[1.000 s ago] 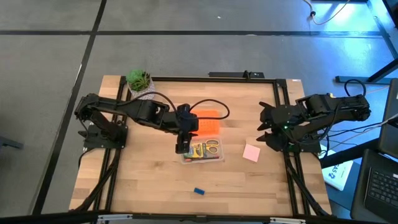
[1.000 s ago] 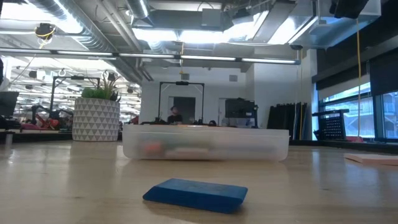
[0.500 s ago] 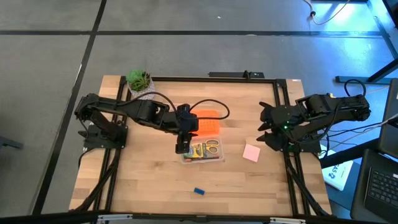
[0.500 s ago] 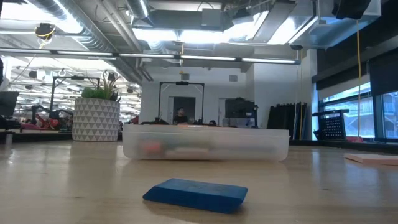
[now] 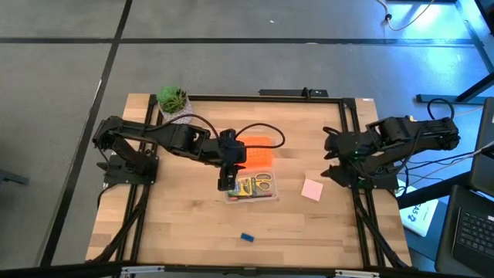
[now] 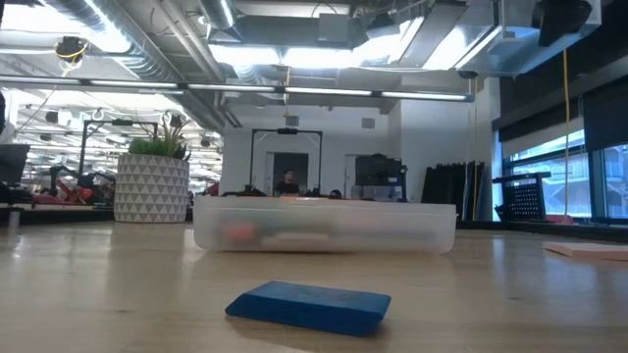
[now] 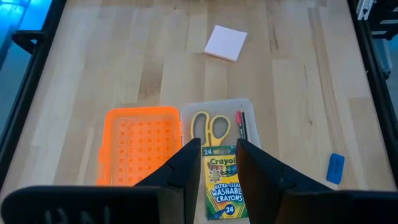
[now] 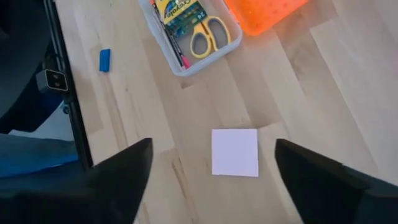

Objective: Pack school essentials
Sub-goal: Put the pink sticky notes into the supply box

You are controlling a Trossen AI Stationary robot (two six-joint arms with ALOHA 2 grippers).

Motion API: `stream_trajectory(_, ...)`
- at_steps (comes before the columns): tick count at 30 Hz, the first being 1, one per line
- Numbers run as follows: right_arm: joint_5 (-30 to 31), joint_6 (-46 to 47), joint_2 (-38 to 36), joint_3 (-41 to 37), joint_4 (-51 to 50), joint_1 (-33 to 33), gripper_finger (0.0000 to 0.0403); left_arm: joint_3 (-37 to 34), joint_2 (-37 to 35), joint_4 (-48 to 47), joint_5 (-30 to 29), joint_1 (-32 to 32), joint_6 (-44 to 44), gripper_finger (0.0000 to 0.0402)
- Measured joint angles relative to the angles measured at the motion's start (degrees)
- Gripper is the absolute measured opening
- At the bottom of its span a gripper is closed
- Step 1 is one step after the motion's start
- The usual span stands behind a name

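Note:
A clear box stands mid-table, and its wall shows in the low view. In it lie the yellow-green crayon box, yellow-handled scissors and thin pens. My left gripper hovers over the box's left end, partly open, high above the crayon box. The pink pad lies flat on the table to the right. My right gripper is open wide above the table's right edge, the pad ahead of it. The blue block lies near the front. My left gripper points down at the crayon box, which lies flat in the clear box, and its fingers are well above the box. They do not touch it.
The orange lid lies just behind the clear box, and it shows in the left wrist view. A potted green plant stands at the far left corner. Black frame rails run along the table's sides. Bare wood lies in front.

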Motion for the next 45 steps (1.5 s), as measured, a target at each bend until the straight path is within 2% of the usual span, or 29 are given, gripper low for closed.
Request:
stream_trajectory(5,-0.4,0.3,1.2,0.0,-0.2,0.4,0.0385,0.0,0.0,0.0,0.0,0.0,0.0,0.0094)
stream_trajectory(9,0.4,0.3,3.8,-1.7,-1.7,2.5,0.0389,0.0,0.0,0.0,0.0,0.0,0.0,0.0094)
stream_trajectory(12,0.9,0.3,5.4,-6.1,0.2,4.0,0.039,0.0,0.0,0.0,0.0,0.0,0.0,0.0094)
stream_trajectory(19,-0.1,2.5,8.1,-17.9,11.3,5.2,0.039,0.0,0.0,0.0,0.0,0.0,0.0,0.0094)
stream_trajectory(23,-2.3,7.0,8.3,-22.4,18.8,5.2,0.039,0.0,0.0,0.0,0.0,0.0,0.0,0.0094)
stream_trajectory(25,-2.9,9.6,8.3,-23.0,20.2,5.2,0.039,0.0,0.0,0.0,0.0,0.0,0.0,0.0094)
stream_trajectory(29,2.4,6.2,8.3,-23.4,22.7,5.2,0.039,0.0,0.0,0.0,0.0,0.0,0.0,0.0094)
stream_trajectory(37,4.9,5.6,8.3,-23.4,23.2,5.2,0.0399,0.0,0.0,0.0,0.0,0.0,0.0,0.0094)
stream_trajectory(45,2.8,4.9,10.7,-23.4,20.6,5.2,0.0398,0.0,0.0,0.0,0.0,0.0,0.0,0.0094)
